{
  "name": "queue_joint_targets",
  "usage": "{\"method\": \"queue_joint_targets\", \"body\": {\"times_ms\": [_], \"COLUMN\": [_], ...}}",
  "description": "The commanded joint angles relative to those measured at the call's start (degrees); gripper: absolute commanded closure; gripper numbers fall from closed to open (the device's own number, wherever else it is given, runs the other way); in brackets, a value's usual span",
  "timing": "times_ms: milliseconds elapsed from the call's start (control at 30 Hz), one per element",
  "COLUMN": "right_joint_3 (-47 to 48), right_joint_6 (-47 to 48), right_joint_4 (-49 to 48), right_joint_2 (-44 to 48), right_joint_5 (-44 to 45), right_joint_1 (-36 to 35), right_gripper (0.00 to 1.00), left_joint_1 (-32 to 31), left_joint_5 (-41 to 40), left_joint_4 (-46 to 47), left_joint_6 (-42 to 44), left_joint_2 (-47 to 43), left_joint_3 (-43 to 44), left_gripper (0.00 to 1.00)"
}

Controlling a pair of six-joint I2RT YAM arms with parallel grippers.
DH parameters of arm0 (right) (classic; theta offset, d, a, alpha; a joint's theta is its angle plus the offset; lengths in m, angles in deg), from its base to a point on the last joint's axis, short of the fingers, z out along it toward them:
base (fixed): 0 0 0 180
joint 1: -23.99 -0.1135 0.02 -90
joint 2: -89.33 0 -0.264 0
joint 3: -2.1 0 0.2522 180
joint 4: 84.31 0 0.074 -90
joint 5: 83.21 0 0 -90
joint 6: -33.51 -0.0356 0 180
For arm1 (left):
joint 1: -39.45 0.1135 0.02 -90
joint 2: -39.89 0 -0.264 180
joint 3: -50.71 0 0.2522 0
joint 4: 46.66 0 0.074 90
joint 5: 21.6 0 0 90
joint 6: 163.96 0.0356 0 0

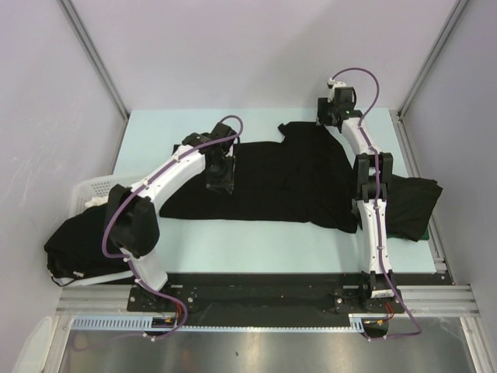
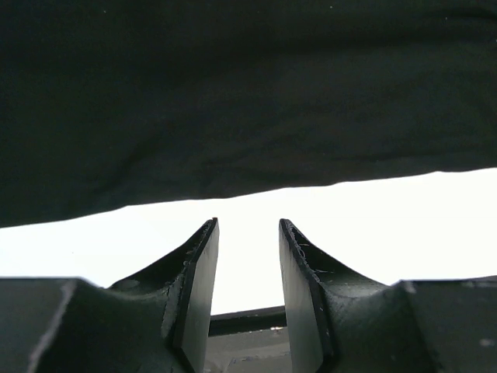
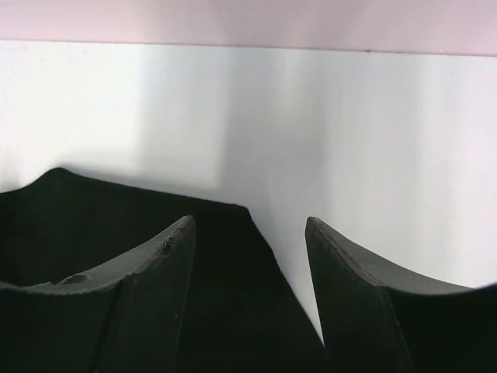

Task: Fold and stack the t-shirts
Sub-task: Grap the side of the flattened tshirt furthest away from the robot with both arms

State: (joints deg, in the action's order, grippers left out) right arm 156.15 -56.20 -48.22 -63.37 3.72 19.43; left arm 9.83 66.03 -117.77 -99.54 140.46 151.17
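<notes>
A black t-shirt [image 1: 279, 179] lies spread flat across the middle of the table. My left gripper [image 1: 220, 183] hovers over its left part. In the left wrist view the gripper [image 2: 248, 225] is open and empty, with the shirt's edge [image 2: 248, 101] just beyond the tips. My right gripper [image 1: 326, 118] is at the shirt's far right corner. In the right wrist view it [image 3: 250, 221] is open, with a corner of the black cloth [image 3: 78, 202] lying between and under the fingers. A folded black shirt [image 1: 411, 206] lies at the right. A heap of black shirts [image 1: 78, 249] sits at the left.
A white slotted basket [image 1: 89, 190] stands at the table's left edge under the heap. Metal frame posts rise at the far corners. The right table edge runs close to the folded shirt. Bare table shows along the far side and the front.
</notes>
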Motion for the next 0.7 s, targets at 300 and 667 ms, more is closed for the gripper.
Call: {"method": "queue_joint_targets", "body": {"times_ms": [300, 667], "right_joint_3": [3.76, 4.29], "right_joint_6": [-1.08, -2.32], "right_joint_4": [-6.41, -7.82], "right_joint_2": [-4.09, -5.15], "right_joint_5": [-3.26, -2.82], "right_joint_1": [0.43, 0.25], "right_gripper": [0.37, 0.53], "left_joint_1": [-1.22, -1.31], "left_joint_5": [-0.53, -0.79], "left_joint_4": [-1.63, -2.16], "left_joint_6": [-1.57, -1.13], "left_joint_2": [1.55, 2.43], "left_joint_3": [5.50, 6.38], "left_gripper": [0.58, 0.58]}}
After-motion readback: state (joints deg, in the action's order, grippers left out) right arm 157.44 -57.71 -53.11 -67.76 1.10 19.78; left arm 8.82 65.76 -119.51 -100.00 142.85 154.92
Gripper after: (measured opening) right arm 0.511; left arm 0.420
